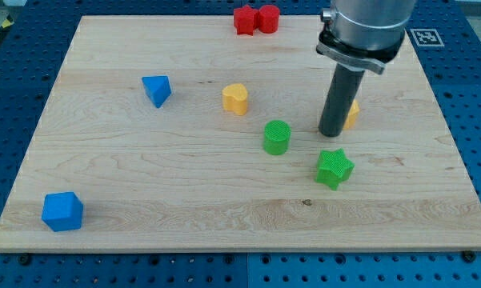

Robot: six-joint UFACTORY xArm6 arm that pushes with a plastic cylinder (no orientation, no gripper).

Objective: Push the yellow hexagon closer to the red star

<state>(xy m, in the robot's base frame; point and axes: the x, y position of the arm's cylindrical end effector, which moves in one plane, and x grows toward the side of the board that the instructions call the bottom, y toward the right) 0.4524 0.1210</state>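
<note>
Figure. One moment of a pushing task on a wooden table. The tool is a plain dark rod with no jaws, so it neither opens nor closes and grips nothing; its lower end, my tip, rests on the table right of centre. The yellow hexagon lies just beside the rod on its right and slightly farther back, largely hidden behind it; whether the two touch cannot be told. The red star sits at the far edge of the table, left of the hexagon and well apart from it, touching a second red block on its right whose shape is unclear.

The governing relation: the star lies far and to the left of the hexagon, while my tip stands on the hexagon's near-left side. A push toward the star would probably call for the tip to come round to the hexagon's near-right side first.

Other blocks: a yellow heart left of the tip, a green cylinder and a green star nearer the front, a blue wedge-like block and a blue cube far left. None appears to stand on the line between hexagon and star.
</note>
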